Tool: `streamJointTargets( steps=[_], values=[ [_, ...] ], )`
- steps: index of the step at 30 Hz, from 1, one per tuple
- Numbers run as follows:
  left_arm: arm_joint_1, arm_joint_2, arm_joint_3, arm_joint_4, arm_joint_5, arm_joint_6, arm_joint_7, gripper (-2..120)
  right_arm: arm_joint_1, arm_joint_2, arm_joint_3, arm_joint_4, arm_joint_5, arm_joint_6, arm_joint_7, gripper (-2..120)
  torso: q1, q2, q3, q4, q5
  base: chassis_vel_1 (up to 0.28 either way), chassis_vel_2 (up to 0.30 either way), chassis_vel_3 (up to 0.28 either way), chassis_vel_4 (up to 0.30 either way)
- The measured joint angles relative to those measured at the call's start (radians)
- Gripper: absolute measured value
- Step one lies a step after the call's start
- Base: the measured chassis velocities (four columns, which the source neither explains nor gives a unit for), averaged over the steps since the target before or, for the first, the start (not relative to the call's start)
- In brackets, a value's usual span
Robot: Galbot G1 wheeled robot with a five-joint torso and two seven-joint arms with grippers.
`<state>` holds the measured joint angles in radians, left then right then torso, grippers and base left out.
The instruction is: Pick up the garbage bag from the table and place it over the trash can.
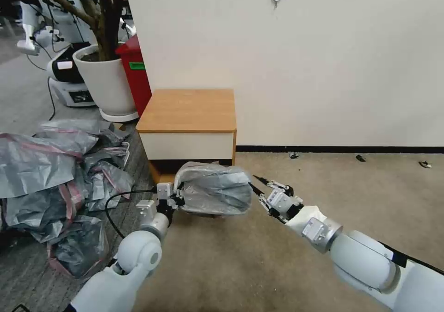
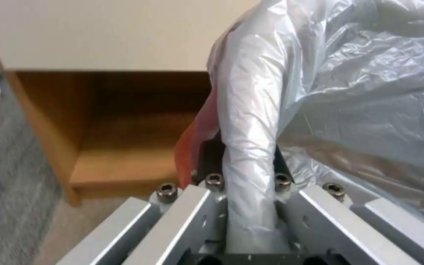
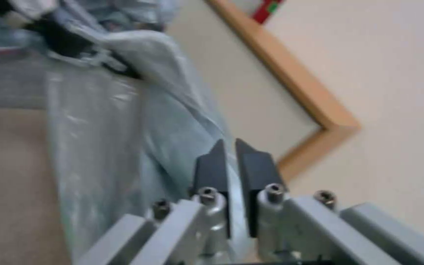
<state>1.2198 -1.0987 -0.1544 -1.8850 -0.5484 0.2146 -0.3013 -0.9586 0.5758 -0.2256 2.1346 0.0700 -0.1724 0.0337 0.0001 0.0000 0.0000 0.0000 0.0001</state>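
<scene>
Here the left tool pinches the garbage bag and the right tool is closing at its edge; I'd pull its rim taut between them.

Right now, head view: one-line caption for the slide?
The left gripper holds the garbage bag, the right one closing at its edge, in front of the table.

Head camera looks down; wrist cameras close on the garbage bag.

The bag is translucent grey with a red rim. The table is light-brown topped, white fronted. The bin is red.
</scene>
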Motion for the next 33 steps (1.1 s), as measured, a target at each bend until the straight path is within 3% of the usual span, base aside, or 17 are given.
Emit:
streamJointTargets(
  steps=[2, 10, 13, 26, 33],
  values=[
    [-0.003, -0.015, 0.019, 0.002, 0.058, 0.000, -0.002, 2, 0.071, 0.010, -0.073, -0.024, -0.012, -0.005, -0.041, 0, 0.000, 0.000, 0.000, 0.0001, -0.0001, 0.000, 0.000, 0.000, 0.000],
    [0.000, -0.049, 0.055, -0.006, 0.128, 0.024, -0.033, 2, 0.201, 0.067, -0.199, -0.087, -0.005, -0.081, -0.135, 0, 0.000, 0.000, 0.000, 0.0000, 0.0000, 0.000, 0.000, 0.000, 0.000],
    [0.022, -0.058, 0.062, -0.025, 0.150, 0.041, -0.038, 2, 0.257, 0.093, -0.257, -0.127, 0.001, -0.165, -0.200, 0, 0.000, 0.000, 0.000, 0.0000, 0.0000, 0.000, 0.000, 0.000, 0.000],
    [0.048, -0.075, 0.084, -0.042, 0.188, 0.046, -0.040, 2, 0.364, 0.160, -0.329, -0.145, -0.026, -0.408, -0.324, 0, 0.000, 0.000, 0.000, 0.0000, -0.0001, 0.000, 0.000, 0.000, 0.000],
    [0.049, -0.086, 0.095, -0.039, 0.198, 0.047, -0.041, 2, 0.409, 0.193, -0.353, -0.162, -0.027, -0.477, -0.325, 0, 0.000, 0.000, 0.000, 0.0000, -0.0001, 0.000, 0.000, 0.000, 0.000]
  ],
)
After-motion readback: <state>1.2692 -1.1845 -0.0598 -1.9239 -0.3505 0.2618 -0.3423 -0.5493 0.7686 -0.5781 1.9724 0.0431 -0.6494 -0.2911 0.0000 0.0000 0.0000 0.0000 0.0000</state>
